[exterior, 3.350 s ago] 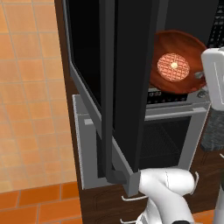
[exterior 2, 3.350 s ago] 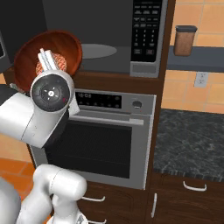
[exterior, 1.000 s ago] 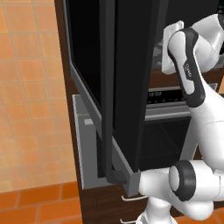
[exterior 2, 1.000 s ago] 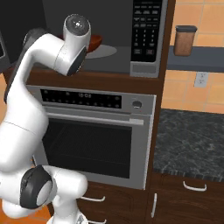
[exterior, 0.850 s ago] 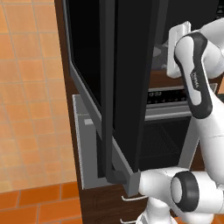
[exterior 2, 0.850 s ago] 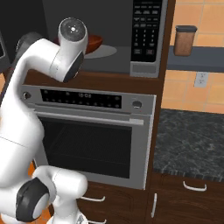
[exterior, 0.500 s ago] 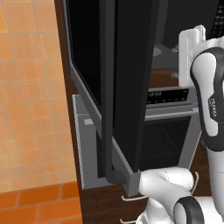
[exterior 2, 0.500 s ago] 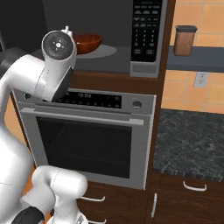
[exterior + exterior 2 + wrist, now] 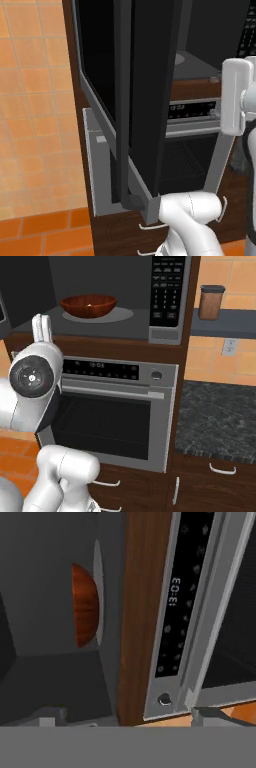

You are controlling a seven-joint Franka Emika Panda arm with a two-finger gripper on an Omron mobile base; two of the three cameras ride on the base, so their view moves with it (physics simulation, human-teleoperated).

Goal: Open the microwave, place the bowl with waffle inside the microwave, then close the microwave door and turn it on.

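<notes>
Brown bowl (image 9: 89, 306): sits on the grey turntable plate (image 9: 117, 315) inside the microwave (image 9: 120, 296); waffle not discernible.
Microwave door (image 9: 145, 95): swung wide open, edge-on in left base view.
Gripper (image 9: 42, 329): jaws spread, holding nothing, outside the cavity, well apart from bowl.
Oven (image 9: 112, 411): directly below, shut.

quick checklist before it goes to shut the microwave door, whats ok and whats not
1. Bowl inside the microwave, resting on the round plate: ok.
2. Bowl upright and set back from the front edge of the cavity: ok.
3. Waffle in the bowl: cannot tell, the rim hides most of the inside.
4. Gripper free, its fingers holding nothing: ok.
5. Gripper out of the cavity, low at its left front corner: ok.
6. Microwave door wide open and reachable from the arm's side: ok; the swing path past the arm cannot be judged.
</notes>
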